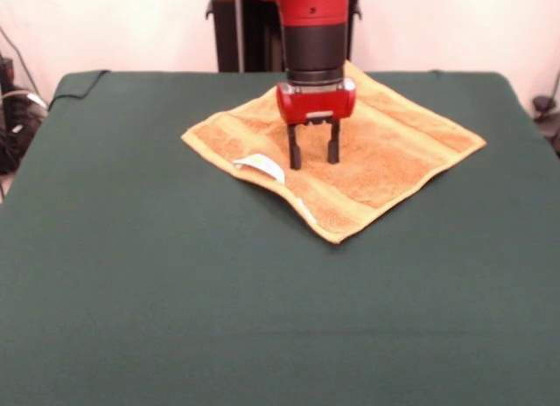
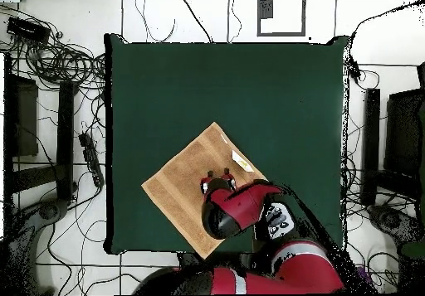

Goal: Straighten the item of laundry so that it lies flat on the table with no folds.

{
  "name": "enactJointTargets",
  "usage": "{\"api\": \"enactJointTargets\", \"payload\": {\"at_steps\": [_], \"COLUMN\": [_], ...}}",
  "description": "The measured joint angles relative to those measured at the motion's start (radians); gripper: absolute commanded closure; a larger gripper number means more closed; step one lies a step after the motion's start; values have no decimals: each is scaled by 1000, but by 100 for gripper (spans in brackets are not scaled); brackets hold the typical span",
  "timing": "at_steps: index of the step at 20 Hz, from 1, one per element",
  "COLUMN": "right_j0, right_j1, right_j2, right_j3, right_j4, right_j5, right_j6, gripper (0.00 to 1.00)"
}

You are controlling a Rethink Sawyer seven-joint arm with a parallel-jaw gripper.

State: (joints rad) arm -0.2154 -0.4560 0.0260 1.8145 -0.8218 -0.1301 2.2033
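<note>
The orange-tan towel (image 1: 367,152) lies spread out as a diamond on the far half of the dark green table (image 1: 175,292). Its near-left edge is slightly lifted and wavy, where the small white label (image 1: 261,166) curls up. My gripper (image 1: 314,159) points down at a tilt over the towel's middle, its two black fingers apart and empty, with tips at or just above the cloth. In the overhead view the towel (image 2: 178,189) is a diamond near the robot's side of the table (image 2: 224,85). The gripper (image 2: 217,177) stands over it, and the arm hides the towel's right corner.
Cables and black stands (image 2: 58,69) lie on the floor beside the table. The robot's pedestal (image 1: 241,30) stands behind the table's far edge.
</note>
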Motion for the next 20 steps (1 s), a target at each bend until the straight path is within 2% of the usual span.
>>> {"api": "enactJointTargets", "payload": {"at_steps": [8,12,15,20], "right_j0": [-1,-38,-89,-122], "right_j1": [1,-43,-115,-180], "right_j2": [-7,13,32,33], "right_j3": [5,33,67,97], "right_j4": [16,52,81,99], "right_j5": [-15,61,171,248], "right_j6": [0,0,0,0], "gripper": [0,0,0,0]}}
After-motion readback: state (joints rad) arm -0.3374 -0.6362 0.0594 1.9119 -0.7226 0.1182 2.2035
